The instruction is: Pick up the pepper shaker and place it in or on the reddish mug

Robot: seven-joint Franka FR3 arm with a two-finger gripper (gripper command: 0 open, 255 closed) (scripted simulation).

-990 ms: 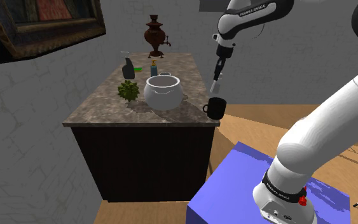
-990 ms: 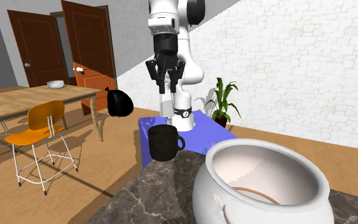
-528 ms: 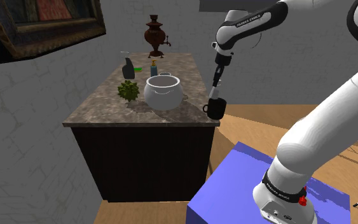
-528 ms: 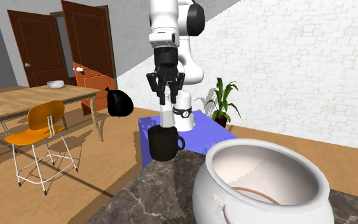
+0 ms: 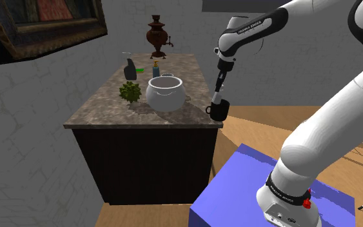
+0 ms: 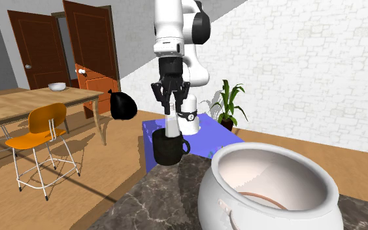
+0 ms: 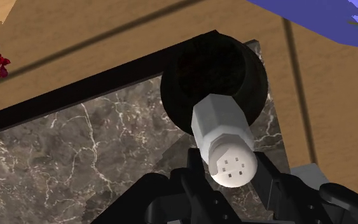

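The gripper (image 6: 170,106) points straight down over the counter (image 5: 102,109), at its near right corner in the shoulder view; the fingers (image 7: 193,189) pinch the cap end of the pepper shaker (image 7: 224,130), a pale grey faceted body with a perforated cap. The shaker hangs upright; its lower end sits at the mouth of the mug (image 6: 168,149), which renders black, handle toward the second exterior view's right. Contact between the shaker and the mug's inside cannot be determined. A white pot (image 5: 166,94) stands left of the mug, apart from it; a green plant (image 5: 130,91) stands just left of the pot.
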